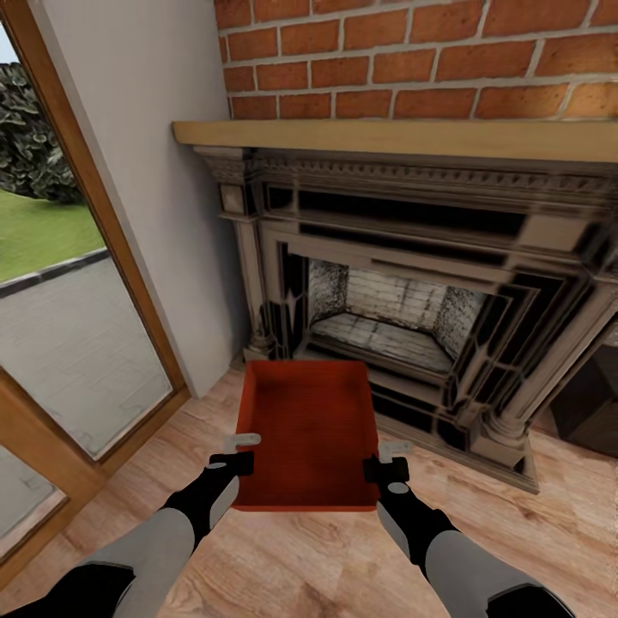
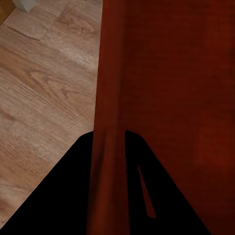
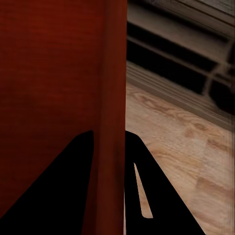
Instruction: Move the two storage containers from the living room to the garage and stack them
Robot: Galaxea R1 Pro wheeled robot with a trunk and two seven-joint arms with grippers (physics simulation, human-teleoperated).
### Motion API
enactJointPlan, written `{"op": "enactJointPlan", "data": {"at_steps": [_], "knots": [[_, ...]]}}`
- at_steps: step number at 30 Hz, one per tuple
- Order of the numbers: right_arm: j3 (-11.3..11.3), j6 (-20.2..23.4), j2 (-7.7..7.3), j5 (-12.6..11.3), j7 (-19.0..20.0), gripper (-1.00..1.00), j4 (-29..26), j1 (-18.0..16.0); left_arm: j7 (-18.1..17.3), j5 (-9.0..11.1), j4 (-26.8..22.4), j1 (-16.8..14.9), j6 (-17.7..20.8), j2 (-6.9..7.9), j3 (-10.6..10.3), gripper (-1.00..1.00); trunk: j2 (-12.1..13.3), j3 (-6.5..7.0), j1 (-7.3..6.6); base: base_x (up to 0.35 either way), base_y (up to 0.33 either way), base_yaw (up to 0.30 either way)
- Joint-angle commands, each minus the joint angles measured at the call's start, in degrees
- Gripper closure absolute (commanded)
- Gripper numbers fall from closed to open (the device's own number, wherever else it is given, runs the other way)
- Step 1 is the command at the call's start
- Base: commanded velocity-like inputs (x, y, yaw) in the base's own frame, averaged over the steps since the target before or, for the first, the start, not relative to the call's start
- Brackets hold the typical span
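Container (image 1: 313, 429), red-orange and empty, is clamped at its side walls by both end effectors (image 1: 243, 452) (image 1: 384, 459).

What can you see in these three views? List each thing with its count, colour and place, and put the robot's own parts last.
storage container: one, red-orange, held above the wood floor before the fireplace
fireplace: one, dark and pale surround, ahead
mantel shelf: one, tan, over the fireplace
brick wall: one, red, above the shelf
glass door: one, wooden frame, at left
wood floor: one, pale planks
left gripper: one, on the container's left wall
right gripper: one, on its right wall
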Motion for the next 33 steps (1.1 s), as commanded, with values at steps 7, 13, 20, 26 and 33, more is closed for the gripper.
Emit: {"op": "enactJointPlan", "data": {"at_steps": [7, 13, 20, 26, 33], "knots": [[-0.47, -0.14, -0.06, 0.03, -0.31, 1.0, -0.09, -0.05, 0.4, 0.68, -0.17, -0.02, 0.36, 1.08, 1.24, 1.0, -0.03, 0.56, 0.0, 0.0, 0.0, -0.105], [-0.47, -0.14, -0.06, 0.03, -0.31, 1.0, -0.09, -0.05, 0.4, 0.68, -0.17, -0.02, 0.36, 1.07, 1.24, 1.0, -0.03, 1.09, 0.0, 0.0, 0.0, -0.105], [-0.47, -0.14, -0.06, 0.03, -0.31, 1.0, -0.09, -0.05, 0.4, 0.68, -0.17, -0.02, 0.36, 1.08, 1.24, 1.0, -0.03, 1.7, 0.0, 0.0, 0.0, -0.106], [-0.47, -0.14, -0.06, 0.03, -0.31, 1.0, -0.09, -0.05, 0.4, 0.68, -0.17, -0.02, 0.35, 1.09, 1.24, 1.0, -0.03, 2.22, 0.0, 0.0, 0.0, -0.106], [-0.47, -0.15, -0.06, 0.03, -0.31, 1.0, -0.09, -0.05, 0.4, 0.68, -0.17, -0.02, 0.36, 1.1, 1.26, 1.0, -0.03, 2.83, 0.0, 0.0, 0.0, -0.106]]}}
